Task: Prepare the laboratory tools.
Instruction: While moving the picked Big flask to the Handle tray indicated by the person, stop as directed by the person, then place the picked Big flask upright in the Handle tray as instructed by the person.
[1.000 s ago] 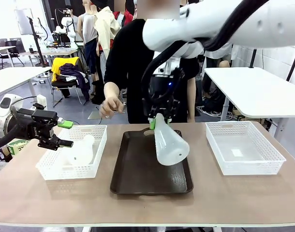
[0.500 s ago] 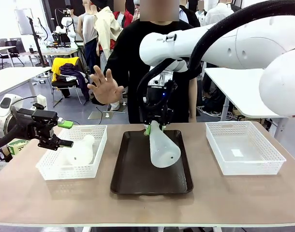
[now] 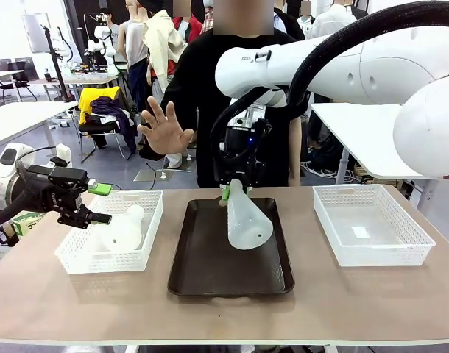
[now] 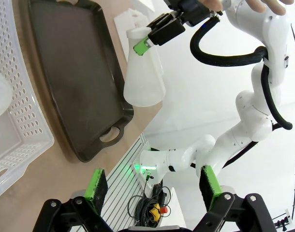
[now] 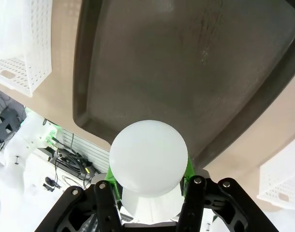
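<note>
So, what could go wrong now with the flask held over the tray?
The right hand grips the flask only at its narrow neck, and the flask hangs tilted over the dark tray; if released so, it may land on its base edge and tip over. The person's raised palm is near the arm, so a sideways swing could hit it.
</note>
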{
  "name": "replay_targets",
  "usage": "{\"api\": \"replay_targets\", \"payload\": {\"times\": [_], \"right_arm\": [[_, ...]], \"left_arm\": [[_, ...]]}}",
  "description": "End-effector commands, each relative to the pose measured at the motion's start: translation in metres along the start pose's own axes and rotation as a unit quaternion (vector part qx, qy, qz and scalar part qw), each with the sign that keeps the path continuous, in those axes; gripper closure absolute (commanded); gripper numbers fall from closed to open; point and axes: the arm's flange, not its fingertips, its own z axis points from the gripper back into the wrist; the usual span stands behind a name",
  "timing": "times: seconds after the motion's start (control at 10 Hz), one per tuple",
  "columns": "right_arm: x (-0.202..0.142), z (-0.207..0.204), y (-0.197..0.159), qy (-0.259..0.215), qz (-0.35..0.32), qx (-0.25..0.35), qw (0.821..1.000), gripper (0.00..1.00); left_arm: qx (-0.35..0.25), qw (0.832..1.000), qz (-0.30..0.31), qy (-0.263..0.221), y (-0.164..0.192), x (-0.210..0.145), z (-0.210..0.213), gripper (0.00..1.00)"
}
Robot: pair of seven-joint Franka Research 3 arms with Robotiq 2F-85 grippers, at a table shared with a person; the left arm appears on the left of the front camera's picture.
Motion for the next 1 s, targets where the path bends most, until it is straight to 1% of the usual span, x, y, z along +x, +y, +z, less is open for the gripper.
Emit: {"api": "replay_targets", "payload": {"times": [0.0, 0.9], "right_arm": [[-0.0013, -0.001, 0.0026, 0.005, 0.002, -0.001, 1.0, 1.0], [-0.0013, -0.001, 0.0026, 0.005, 0.002, -0.001, 1.0, 1.0]], "left_arm": [[-0.012, 1.0, -0.012, -0.01, 0.0009, -0.0011, -0.0011, 0.0], [-0.012, 1.0, -0.012, -0.01, 0.0009, -0.0011, -0.0011, 0.0]]}}
